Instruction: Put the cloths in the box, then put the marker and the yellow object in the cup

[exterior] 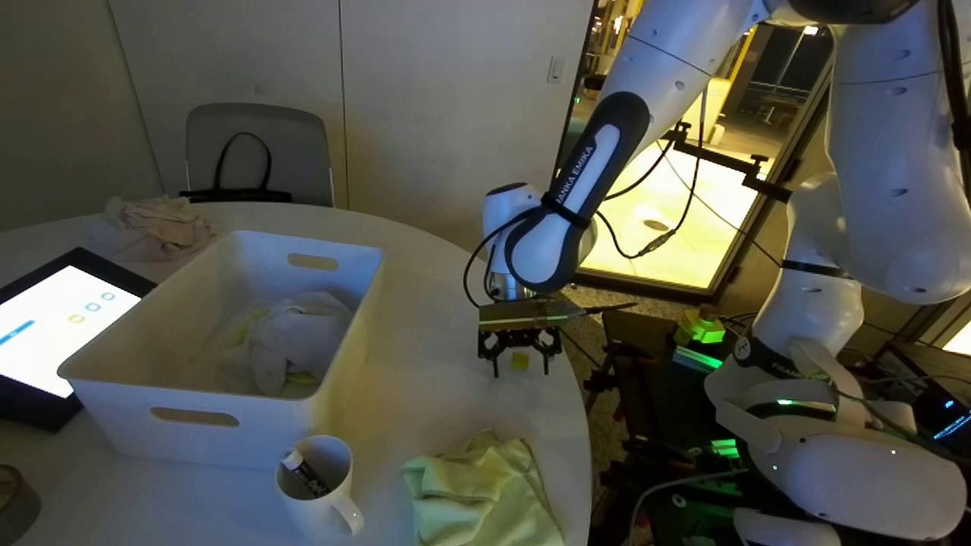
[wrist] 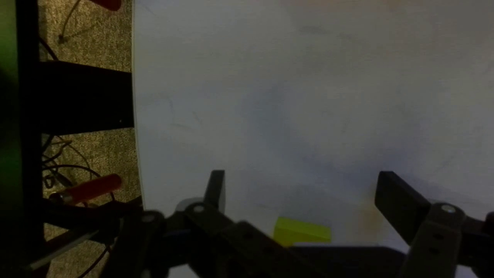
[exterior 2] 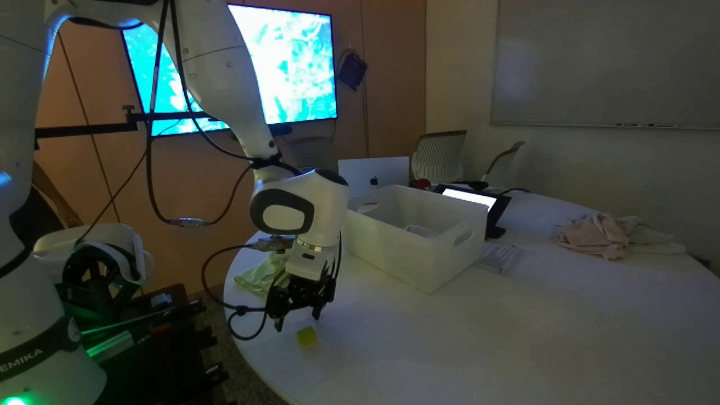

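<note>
My gripper [exterior: 521, 372] hangs open just above the table with nothing in its jaws. The yellow object [wrist: 301, 231], a small block, lies on the table low between the fingers in the wrist view; in an exterior view the yellow object [exterior 2: 306, 337] shows slightly beyond the fingertips. Inside the white box [exterior: 205, 436] rests a white-grey cloth [exterior: 303, 334], with bits of a yellow-green cloth [exterior: 254, 318] showing around it. A larger pale yellow-green cloth [exterior: 478, 485] lies crumpled on the table near its edge. The marker [exterior: 306, 474] stands tilted inside the white cup [exterior: 307, 516] beside the box.
A beige-pink fabric heap [exterior 2: 596, 233] lies beyond the box. A lit tablet [exterior: 53, 334] stands against the box's far side, and a laptop [exterior 2: 374, 171] is behind it. A dark round object [exterior: 15, 504] sits at the table's corner. The table edge runs close to the gripper.
</note>
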